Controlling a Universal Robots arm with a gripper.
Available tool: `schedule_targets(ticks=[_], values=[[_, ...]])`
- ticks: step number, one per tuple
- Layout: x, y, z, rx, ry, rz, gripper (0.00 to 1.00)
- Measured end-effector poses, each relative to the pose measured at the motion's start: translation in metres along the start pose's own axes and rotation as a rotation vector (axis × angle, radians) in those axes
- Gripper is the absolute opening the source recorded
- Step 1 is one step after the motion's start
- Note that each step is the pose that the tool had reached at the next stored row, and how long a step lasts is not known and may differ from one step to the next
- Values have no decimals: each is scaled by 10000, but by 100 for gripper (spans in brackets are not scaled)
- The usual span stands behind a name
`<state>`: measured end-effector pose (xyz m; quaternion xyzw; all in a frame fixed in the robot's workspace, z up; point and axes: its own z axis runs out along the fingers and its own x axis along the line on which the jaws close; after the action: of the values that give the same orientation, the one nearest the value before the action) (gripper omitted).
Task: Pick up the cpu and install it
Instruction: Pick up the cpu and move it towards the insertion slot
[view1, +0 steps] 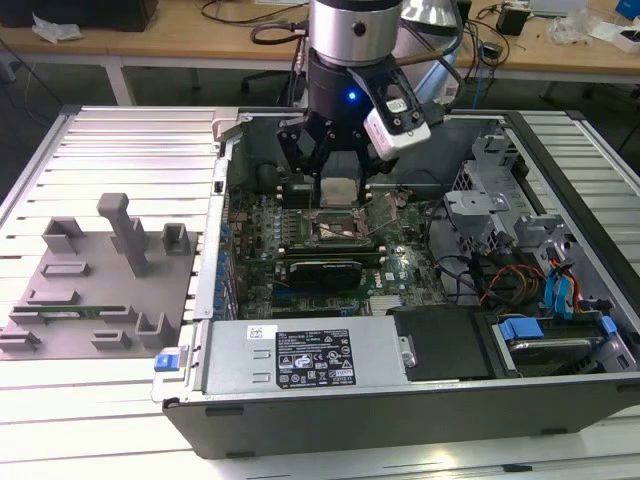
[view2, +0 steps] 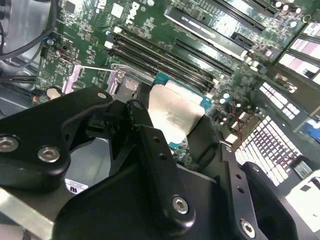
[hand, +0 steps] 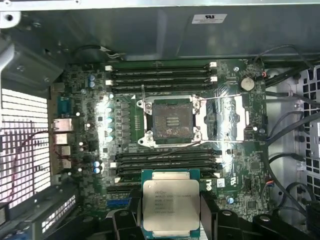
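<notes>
Gripper (view1: 338, 172) holds the cpu (view1: 338, 190) by two opposite edges, its black fingers (hand: 126, 222) closed against the sides with the silver top facing up. The cpu hangs inside the open case (view1: 560, 400), above the board (view1: 400, 265) and near the socket (view1: 340, 232), not seated in it. In the first wrist view the socket (hand: 172, 122) is bare and its cover plate (hand: 225, 117) lies swung open just beside it. The cpu (hand: 170, 207) sits over the memory slots next to the socket. Several rows of dark print cross its lid, and the second wrist view shows the same lid (view2: 172, 112) between the fingers. A white printed label (view1: 313, 358) sits on the power supply (view1: 300, 385) at the case's near edge. Another white label (hand: 208, 18) sticks to the case's wall. At the exterior view's left a grey tray (view1: 60, 340) holds a green memory stick (view1: 75, 312).
</notes>
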<state>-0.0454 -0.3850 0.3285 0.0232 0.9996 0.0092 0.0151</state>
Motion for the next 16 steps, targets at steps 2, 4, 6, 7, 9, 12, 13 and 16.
schedule_targets(ticks=[2,4,6,7,9,12,13,16], values=[[-24,7,37,1,1,1,55],[-49,20,80,2,1,0,55],[-62,42,124,5,0,1,55],[-68,53,148,7,0,1,55],[-80,60,185,18,1,-2,55],[-101,82,261,30,-1,-1,55],[-105,96,293,32,-1,0,55],[-111,143,376,33,-1,-1,55]])
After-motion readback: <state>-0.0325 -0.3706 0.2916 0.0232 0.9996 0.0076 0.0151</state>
